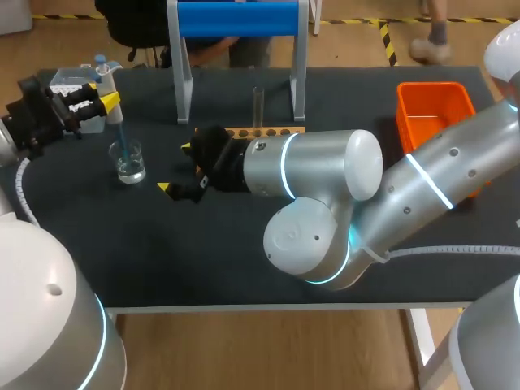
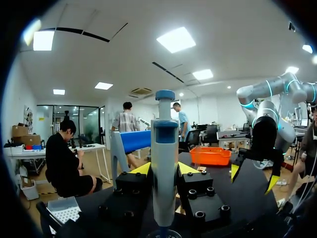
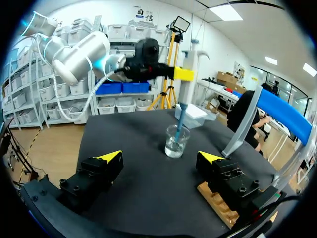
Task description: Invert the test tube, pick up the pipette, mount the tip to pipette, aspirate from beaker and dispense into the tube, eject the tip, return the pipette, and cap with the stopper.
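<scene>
**Pipette and beaker.** The left gripper (image 1: 106,88) is pinching the pipette (image 2: 164,163) by its body, one yellow-tipped finger pressing on each side. It is holding the pipette upright at the far left of the worktop (image 1: 244,244). This upright hold is pointing the blue tip (image 3: 181,119) straight down into the beaker (image 1: 130,162), with the tip's end sitting in the clear liquid. That is the posture aspiration calls for, so the tip is judged as mounted and the aspirate step as in hand. Whether liquid is inside the tip cannot be told.

**Supporting items.**
- The tip box (image 1: 75,83) is standing just beyond the beaker at the far left, close to the pipette — a placement that is probably keeping travel short.
- The test tube (image 1: 258,104) is standing upright in the wooden rack (image 1: 264,130) at the far middle. It is well apart from the beaker and is waiting for the dispense.
- The orange bin (image 1: 435,114) is sitting at the far right, likely for the ejected tip.
- A stopper cannot be made out.

**Right gripper.** The right gripper (image 1: 176,167) is moving low over the worktop between beaker and rack. Its fingers are spread wide, holding nothing and touching nothing. In its own wrist view the beaker is standing ahead of the fingers and the rack is lying beside one of them. The position is judged as a reach for the test tube — near the rack, yet clear of the pipette.
</scene>
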`<state>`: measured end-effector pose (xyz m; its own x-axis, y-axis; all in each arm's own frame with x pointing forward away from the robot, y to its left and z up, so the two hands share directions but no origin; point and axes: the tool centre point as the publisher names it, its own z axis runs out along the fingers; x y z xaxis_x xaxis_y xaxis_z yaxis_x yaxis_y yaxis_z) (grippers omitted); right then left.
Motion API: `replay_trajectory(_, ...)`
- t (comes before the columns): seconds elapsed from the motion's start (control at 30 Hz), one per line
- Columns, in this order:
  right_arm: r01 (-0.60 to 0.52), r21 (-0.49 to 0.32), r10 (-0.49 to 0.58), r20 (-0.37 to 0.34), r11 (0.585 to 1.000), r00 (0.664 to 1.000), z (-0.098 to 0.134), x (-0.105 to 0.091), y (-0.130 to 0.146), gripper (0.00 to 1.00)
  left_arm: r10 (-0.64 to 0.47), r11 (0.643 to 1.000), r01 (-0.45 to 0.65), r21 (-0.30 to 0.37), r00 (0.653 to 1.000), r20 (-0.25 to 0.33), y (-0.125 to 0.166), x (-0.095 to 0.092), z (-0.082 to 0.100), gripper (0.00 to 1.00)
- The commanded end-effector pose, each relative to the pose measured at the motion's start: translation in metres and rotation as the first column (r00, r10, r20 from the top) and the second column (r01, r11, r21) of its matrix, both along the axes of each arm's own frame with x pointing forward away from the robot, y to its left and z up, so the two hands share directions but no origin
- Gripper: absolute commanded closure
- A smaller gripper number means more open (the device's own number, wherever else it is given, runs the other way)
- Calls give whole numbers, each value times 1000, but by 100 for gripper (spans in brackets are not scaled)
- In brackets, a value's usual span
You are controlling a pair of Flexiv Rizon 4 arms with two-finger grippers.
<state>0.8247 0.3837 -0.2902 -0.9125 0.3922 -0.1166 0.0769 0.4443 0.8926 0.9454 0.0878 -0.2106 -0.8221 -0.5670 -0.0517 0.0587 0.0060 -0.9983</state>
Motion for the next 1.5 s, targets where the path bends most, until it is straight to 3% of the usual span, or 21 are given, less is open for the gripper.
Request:
replay_trajectory(0.03,-117,5,117,-14,993,993,33,8,-24,0,-7,1000,7,-3,1000,2,2,1,-1,100)
replay_trajectory(0.4,-306,14,305,30,952,952,101,17,-42,0,-7,1000,7,-3,1000,2,2,1,-1,100)
replay_trajectory(0.5,-371,25,371,3,928,928,111,20,-44,0,-7,1000,7,-3,1000,2,2,1,-1,100)
replay_trajectory(0.97,-547,121,556,-57,828,829,145,31,-26,0,-7,1000,7,-3,1000,2,2,1,-1,100)
replay_trajectory(1.5,-621,217,636,1,753,772,173,54,9,0,-7,1000,7,-3,1000,2,2,1,-1,100)
